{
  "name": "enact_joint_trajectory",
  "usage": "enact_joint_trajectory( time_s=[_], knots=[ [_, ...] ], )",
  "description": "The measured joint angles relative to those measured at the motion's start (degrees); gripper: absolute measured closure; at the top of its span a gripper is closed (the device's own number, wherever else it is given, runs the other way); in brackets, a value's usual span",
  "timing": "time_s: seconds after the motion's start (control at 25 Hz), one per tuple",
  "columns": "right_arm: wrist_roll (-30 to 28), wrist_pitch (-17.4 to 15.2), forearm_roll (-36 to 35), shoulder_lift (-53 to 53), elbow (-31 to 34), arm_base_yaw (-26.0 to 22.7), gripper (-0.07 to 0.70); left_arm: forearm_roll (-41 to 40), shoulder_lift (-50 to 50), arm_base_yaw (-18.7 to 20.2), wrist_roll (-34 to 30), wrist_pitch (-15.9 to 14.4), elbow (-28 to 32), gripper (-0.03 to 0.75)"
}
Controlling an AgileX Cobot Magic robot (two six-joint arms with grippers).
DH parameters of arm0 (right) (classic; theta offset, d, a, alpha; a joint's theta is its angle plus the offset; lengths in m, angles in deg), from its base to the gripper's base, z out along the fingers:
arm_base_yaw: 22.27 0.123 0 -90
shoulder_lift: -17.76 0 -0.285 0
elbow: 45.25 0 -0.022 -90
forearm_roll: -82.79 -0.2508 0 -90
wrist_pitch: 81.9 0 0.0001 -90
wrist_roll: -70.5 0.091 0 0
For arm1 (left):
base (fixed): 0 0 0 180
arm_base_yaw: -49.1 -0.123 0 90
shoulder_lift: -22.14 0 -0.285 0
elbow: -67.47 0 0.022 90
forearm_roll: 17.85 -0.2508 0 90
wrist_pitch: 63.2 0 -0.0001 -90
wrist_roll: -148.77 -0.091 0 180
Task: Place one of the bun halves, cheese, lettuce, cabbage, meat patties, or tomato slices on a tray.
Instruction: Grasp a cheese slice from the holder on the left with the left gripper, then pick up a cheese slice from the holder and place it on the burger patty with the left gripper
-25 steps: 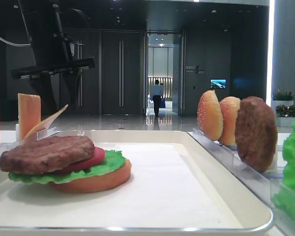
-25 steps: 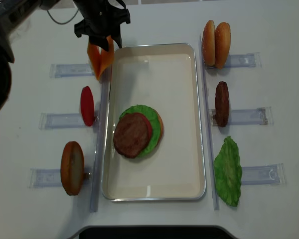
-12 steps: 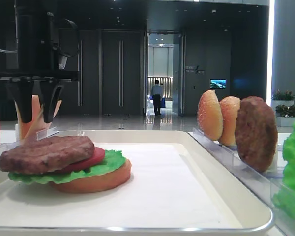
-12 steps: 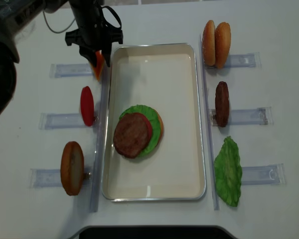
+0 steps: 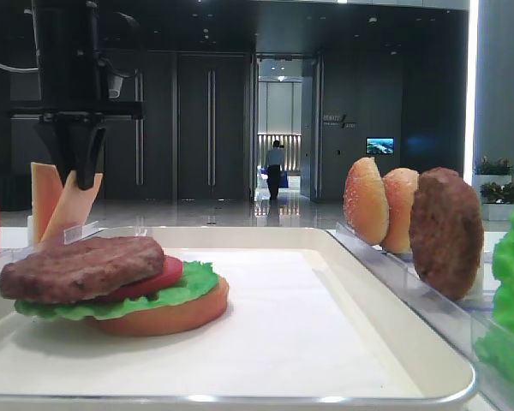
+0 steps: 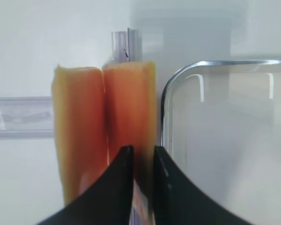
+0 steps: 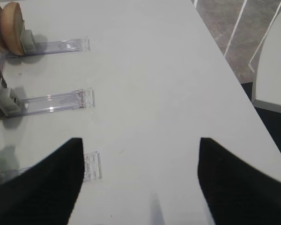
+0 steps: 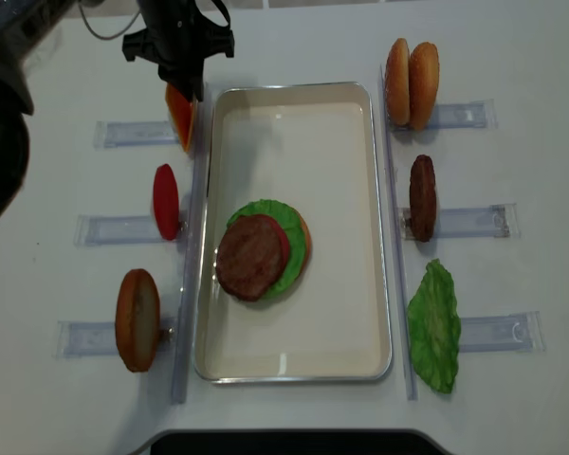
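Two orange cheese [image 6: 129, 103] slices stand on edge in a clear holder just left of the cream tray [image 6: 165, 98]. My left gripper [image 6: 143, 153] is shut on the slice nearer the tray, also seen from above as gripper [image 8: 184, 87] over cheese [image 8: 180, 118] and side-on as gripper [image 5: 77, 175]. On the tray [image 8: 332, 171] lies a stack of bun half, lettuce, tomato slice and meat patty [image 8: 251, 256]. My right gripper [image 7: 139, 140] stands open over bare table, holding nothing.
Left of the tray, holders carry a tomato slice [image 8: 166, 201] and a bun half [image 8: 137, 319]. Right of it stand two bun halves [image 8: 412, 83], a meat patty [image 8: 422, 197] and lettuce [image 8: 434, 327]. The table edge [image 7: 234, 79] runs close on the right.
My left gripper came down over the cheese holder and closed from open onto the slice nearest the tray; that leaning slice now stands more upright.
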State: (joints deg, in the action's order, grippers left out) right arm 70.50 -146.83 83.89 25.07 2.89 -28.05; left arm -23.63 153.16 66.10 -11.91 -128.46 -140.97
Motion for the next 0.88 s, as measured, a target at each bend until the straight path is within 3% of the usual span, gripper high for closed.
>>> enact_joint_trajectory(
  time_s=[0.24,0.44,0.88],
  knots=[
    [0.0,0.0,0.0,0.0,0.0,0.0,0.145,-0.1,0.0,0.0,-1.0,-1.0,-0.1,0.694],
    [0.0,0.0,0.0,0.0,0.0,0.0,0.145,0.9,-0.1,0.0,-2.9,-1.3,-0.1,0.697],
    [0.0,0.0,0.0,0.0,0.0,0.0,0.145,10.9,-7.8,0.0,-4.5,-2.3,-0.1,0.697]
  ],
)
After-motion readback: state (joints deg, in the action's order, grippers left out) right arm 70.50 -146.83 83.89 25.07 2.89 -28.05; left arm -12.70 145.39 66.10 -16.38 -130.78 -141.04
